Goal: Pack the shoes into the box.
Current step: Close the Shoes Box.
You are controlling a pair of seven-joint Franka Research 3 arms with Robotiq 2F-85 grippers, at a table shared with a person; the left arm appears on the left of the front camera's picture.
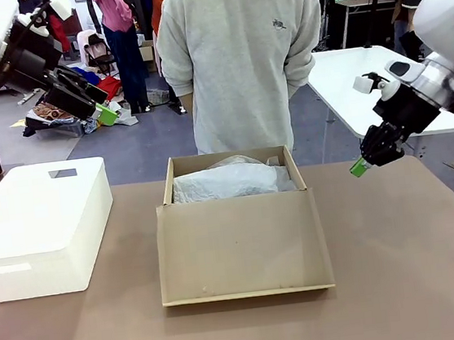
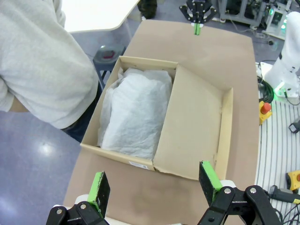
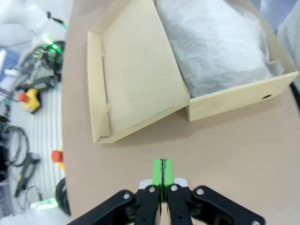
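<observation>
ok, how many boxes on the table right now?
2. The brown cardboard shoebox sits open mid-table, white tissue paper inside. The white plastic box stands apart from it, on the robot's left side.

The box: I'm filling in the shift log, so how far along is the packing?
Done: the box stands open, tissue paper bulging inside; what it covers is hidden. In hand: nothing; left gripper open, right gripper shut, both empty. Left: at least closing the lid.
</observation>
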